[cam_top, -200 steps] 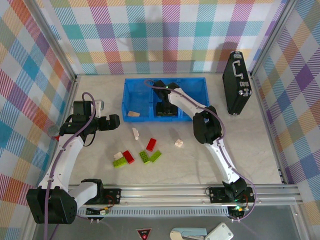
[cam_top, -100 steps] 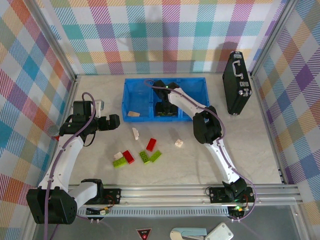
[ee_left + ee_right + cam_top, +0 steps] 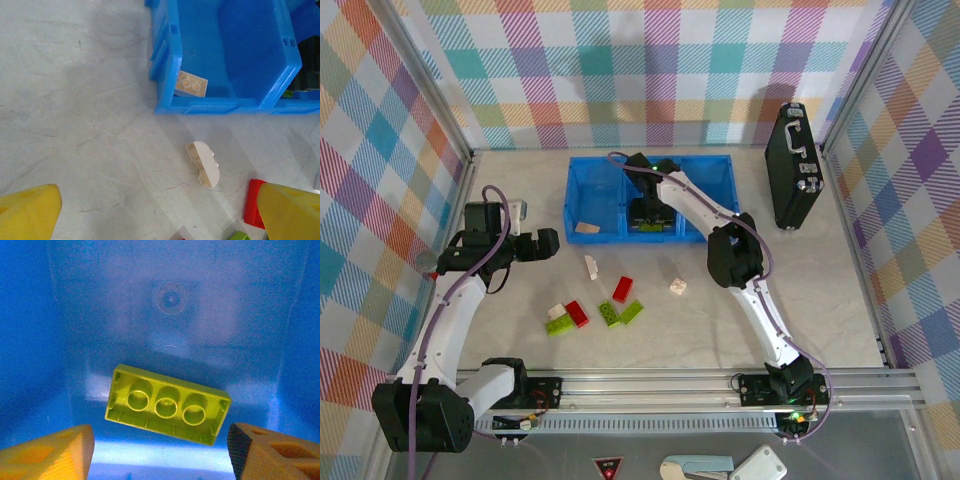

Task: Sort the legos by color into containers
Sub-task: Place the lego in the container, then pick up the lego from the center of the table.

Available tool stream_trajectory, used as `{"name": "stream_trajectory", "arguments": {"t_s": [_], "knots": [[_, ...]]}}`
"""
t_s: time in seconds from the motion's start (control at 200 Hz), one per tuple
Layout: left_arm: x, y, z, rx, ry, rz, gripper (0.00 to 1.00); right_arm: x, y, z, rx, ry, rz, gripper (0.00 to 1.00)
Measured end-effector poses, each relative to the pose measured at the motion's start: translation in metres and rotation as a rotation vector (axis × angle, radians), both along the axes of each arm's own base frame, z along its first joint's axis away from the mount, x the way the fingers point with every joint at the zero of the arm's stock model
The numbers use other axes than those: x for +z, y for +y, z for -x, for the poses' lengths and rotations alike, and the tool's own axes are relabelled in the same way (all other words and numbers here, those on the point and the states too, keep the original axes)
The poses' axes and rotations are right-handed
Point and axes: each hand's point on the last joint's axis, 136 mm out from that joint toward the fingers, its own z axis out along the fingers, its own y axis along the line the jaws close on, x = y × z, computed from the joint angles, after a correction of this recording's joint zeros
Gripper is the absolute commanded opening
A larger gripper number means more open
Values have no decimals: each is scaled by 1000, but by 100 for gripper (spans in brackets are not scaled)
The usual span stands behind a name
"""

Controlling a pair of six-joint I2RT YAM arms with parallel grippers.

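Note:
My right gripper [image 3: 160, 455] hangs open inside the middle compartment of the blue tray [image 3: 590, 170]. A lime green lego [image 3: 167, 404] lies underside up on that compartment's floor, between the fingers and clear of both. A cream lego [image 3: 586, 229] rests in the left compartment. Over the bare table left of the tray, my left gripper [image 3: 160, 215] is wide open and holds nothing. A rounded cream lego [image 3: 204, 163] lies just ahead of it. Red [image 3: 622, 289], lime [image 3: 611, 314] and cream [image 3: 677, 287] legos are scattered on the table in front of the tray.
A black case [image 3: 792, 165] stands at the back right beside the tray. Checked walls with metal posts close in the table on three sides. The tray's front wall [image 3: 220, 105] rises between the loose bricks and the compartments.
My right gripper's jaws have widened slightly and it has shifted a little toward the back of the middle compartment, where the lime brick now shows beneath it. The left arm has not moved.

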Motion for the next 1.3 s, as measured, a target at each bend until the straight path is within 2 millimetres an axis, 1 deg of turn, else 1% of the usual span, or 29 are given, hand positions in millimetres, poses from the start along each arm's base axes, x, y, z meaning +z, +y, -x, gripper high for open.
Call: {"name": "stream_trajectory", "arguments": {"t_s": [0.1,0.155,0.225,0.48,0.555,0.655,0.75,0.935,1.07,1.16,1.23,1.3], "knots": [[1,0,0,0,-3,0,100,3,-2,3,0,6,6,71],[1,0,0,0,-3,0,100,8,-3,4,0,5,5,71],[1,0,0,0,-3,0,100,18,-3,5,1,-4,-2,71],[1,0,0,0,-3,0,100,64,-2,11,15,-74,-31,71],[1,0,0,-1,-3,1,100,75,1,16,26,-90,-39,71],[1,0,0,0,-3,0,100,83,1,29,42,-91,-32,71],[-1,0,0,1,3,0,100,87,-2,42,55,-87,-23,71],[-7,5,-2,24,25,-19,100,89,-10,71,78,-75,-8,71],[-29,9,-3,44,111,-33,100,88,-19,91,88,-69,-2,71],[-45,10,-1,57,180,-35,98,86,-27,103,89,-69,-3,71],[-51,10,0,62,215,-36,97,83,-34,113,88,-67,-3,71],[-51,6,1,61,234,-42,96,81,-41,122,80,-69,-10,71]]}}
